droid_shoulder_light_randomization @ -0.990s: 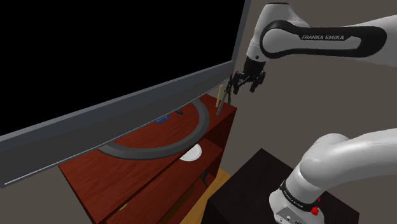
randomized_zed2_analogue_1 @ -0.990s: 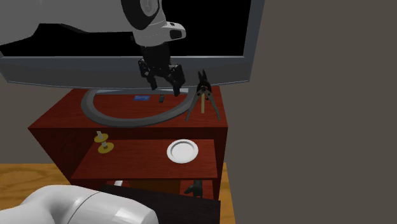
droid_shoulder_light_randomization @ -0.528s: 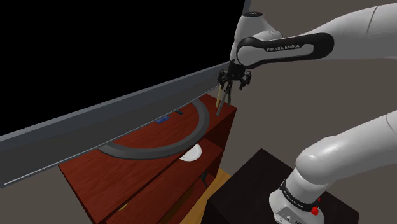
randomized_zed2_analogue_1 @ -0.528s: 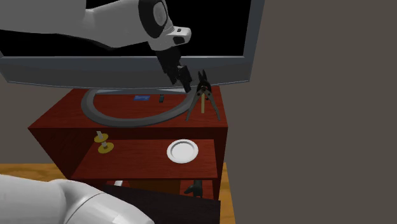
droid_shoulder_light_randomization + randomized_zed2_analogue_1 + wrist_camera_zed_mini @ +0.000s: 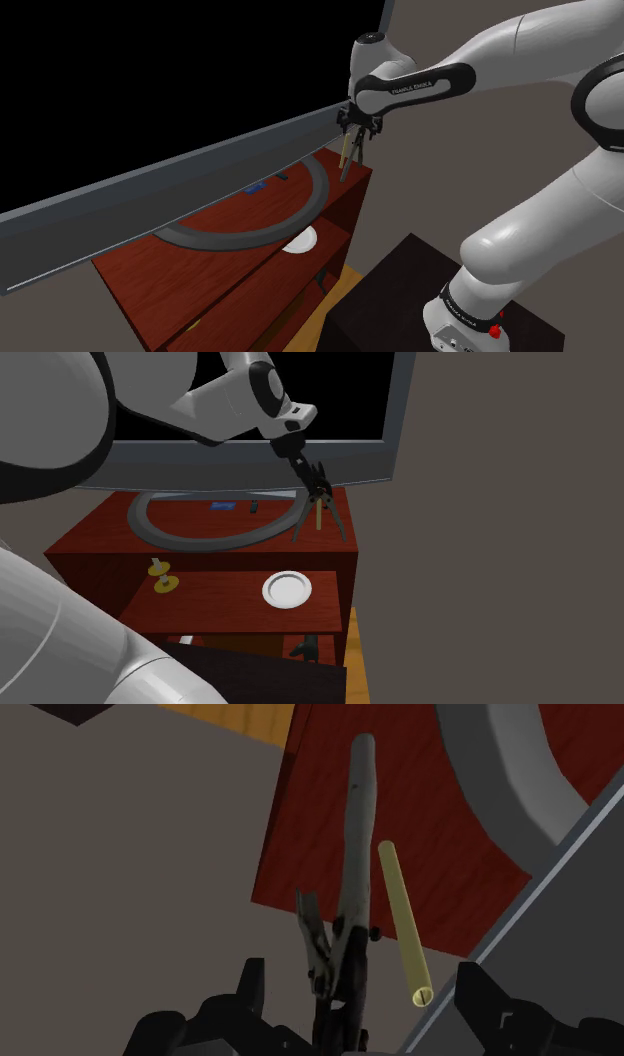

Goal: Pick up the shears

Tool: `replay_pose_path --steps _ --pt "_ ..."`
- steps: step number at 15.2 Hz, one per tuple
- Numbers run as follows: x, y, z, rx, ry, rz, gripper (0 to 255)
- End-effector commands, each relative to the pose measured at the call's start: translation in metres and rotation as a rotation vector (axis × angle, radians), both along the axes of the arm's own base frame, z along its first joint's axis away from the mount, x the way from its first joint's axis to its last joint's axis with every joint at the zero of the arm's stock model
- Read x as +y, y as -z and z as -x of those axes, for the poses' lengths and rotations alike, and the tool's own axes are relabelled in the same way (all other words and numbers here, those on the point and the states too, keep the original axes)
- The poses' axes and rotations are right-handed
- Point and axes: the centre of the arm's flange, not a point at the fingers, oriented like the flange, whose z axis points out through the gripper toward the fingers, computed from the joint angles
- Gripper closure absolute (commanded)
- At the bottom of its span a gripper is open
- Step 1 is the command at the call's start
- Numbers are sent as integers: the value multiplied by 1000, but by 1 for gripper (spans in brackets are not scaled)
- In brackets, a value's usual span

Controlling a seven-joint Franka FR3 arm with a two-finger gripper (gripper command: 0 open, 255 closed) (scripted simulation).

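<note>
The shears (image 5: 345,163) stand upright at the right corner of the red-brown cabinet top (image 5: 230,260), grey handles splayed down, a yellow rod (image 5: 401,925) beside them. My gripper (image 5: 359,124) hangs right over their upper end, just in front of the TV's lower edge. In the second exterior view the gripper (image 5: 317,480) sits on top of the shears (image 5: 322,517). In the wrist view the gripper (image 5: 362,996) is open: the two black fingers stand apart on either side of the shears' dark pivot end (image 5: 340,974), without touching it.
A large TV (image 5: 150,110) with a curved grey foot (image 5: 245,232) takes up most of the cabinet top. A blue item (image 5: 223,506) lies under the screen. On the shelf below are a white plate (image 5: 287,590) and a yellow candlestick (image 5: 160,580). A grey wall (image 5: 500,532) stands right of the cabinet.
The gripper has swung toward the shoulder view's left and come down over the shears' top; a second ago it hung off to their side. The shears have not moved.
</note>
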Motion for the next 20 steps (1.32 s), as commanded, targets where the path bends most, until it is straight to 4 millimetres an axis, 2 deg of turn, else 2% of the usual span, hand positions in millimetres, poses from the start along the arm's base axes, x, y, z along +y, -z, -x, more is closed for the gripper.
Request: replay_pose_path --steps 1,5,7,8,10,13,16,17,20 --pt "-1 10 -2 -4 11 3 0" --pt "-1 34 -2 -4 11 3 0" --pt "-1 34 -2 -4 11 3 0" --pt "-3 31 -2 -4 11 3 255" --pt "-5 30 -1 -4 11 3 255" --pt "2 35 0 -4 11 4 255" --pt "-1 29 -1 -4 10 4 255" --pt "-1 34 -2 -4 11 3 255" --pt "-1 18 -2 -4 11 3 255"
